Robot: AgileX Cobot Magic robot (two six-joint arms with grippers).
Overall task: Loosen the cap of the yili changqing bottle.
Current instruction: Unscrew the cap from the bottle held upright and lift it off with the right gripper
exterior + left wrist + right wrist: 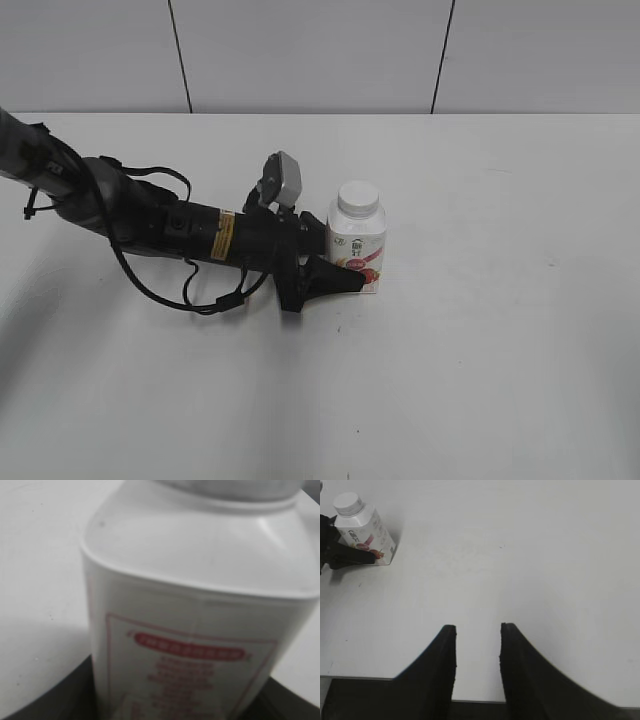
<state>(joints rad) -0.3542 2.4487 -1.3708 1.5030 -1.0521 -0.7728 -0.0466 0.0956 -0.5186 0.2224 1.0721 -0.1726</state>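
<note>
Bottle held upright by left arm; cap untouched, right arm well off.

The bottle (358, 245) stands upright on the tabletop (500, 330), long axis vertical, cap (358, 199) on top and clear of any contact. The left gripper (345, 268) reaches in low from the left, its fingers (335, 280) closed around the bottle's lower body, holding it. The right gripper (477, 652) is empty, its fingers (445, 652) standing narrowly apart over bare tabletop, well away from the bottle, which lies far ahead and to their left in the right wrist view. Judgement: the cap falls to the right arm, which must travel to it and descend from above.
</note>
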